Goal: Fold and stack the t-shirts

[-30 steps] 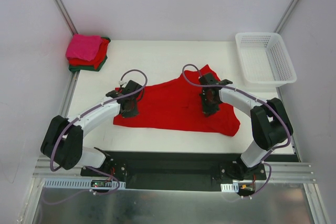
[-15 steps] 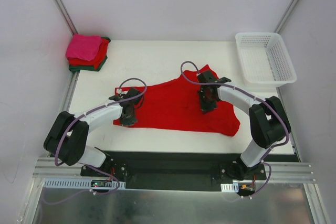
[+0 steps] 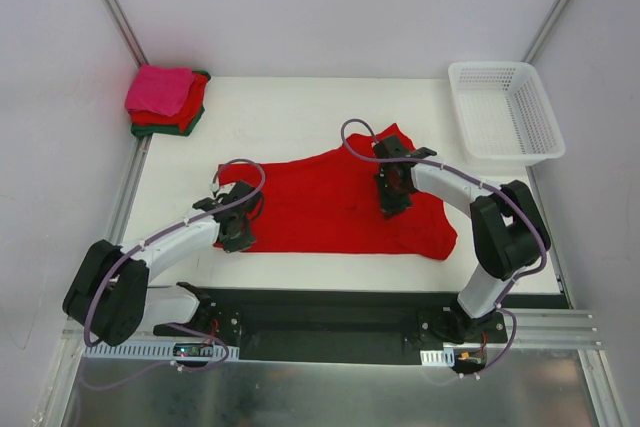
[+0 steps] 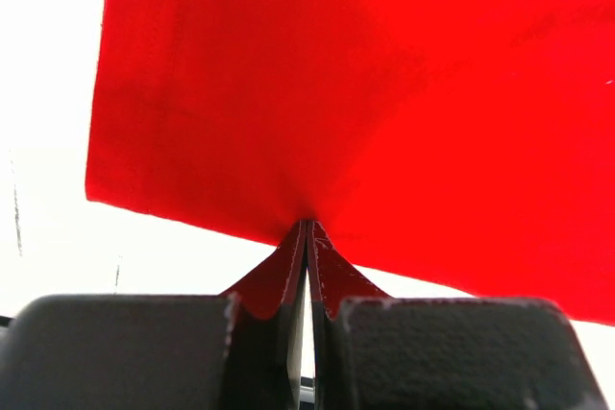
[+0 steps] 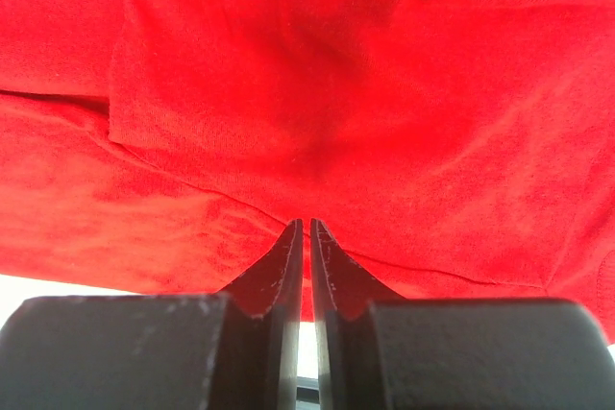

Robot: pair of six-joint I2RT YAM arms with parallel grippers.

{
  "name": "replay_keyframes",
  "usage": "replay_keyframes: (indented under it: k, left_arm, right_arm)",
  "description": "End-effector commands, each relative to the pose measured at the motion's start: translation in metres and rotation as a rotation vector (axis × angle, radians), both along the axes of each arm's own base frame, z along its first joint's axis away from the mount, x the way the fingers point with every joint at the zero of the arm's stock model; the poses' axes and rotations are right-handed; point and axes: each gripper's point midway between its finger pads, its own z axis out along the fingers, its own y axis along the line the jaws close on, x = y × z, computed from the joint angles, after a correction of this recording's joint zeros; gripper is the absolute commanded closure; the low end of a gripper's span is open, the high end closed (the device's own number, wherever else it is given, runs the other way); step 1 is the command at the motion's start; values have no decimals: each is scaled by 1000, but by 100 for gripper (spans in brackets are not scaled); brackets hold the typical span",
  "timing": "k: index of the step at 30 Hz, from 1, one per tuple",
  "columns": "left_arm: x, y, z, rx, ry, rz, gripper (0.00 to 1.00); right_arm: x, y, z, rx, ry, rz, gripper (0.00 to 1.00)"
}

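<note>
The left end effector point(image 4: 306, 237) is pressed together on the near-left hem of the red t-shirt point(image 3: 320, 209). The right end effector point(image 5: 307, 232) hovers shut over a fold centre-right. The shirt lies spread mid-frame, with open bench point(image 3: 300, 112) above it. Folded t-shirts point(image 3: 165, 99) sit upper left and a basket point(image 3: 505, 112) upper right.

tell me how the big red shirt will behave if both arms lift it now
Probably floppy: the red t-shirt lies flat with soft wrinkles, so it should sag between the left gripper and right gripper. Likely light: thin cloth. It might slip; the left gripper only presses near its edge.
</note>
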Motion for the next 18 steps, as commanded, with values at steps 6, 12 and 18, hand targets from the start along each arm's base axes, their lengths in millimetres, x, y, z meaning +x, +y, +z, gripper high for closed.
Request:
replay_keyframes:
  k: [6,12,18]
  left_arm:
    - [-52,10,-17,-42,112,76,100]
    - [-48,8,-6,-78,33,81,100]
    - [-15,0,44,-139,-195,35,100]
  right_arm:
    - [8,3,13,1,-34,7,89]
    - [12,1,19,-4,-61,3,89]
    - [15,3,26,4,-80,2,89]
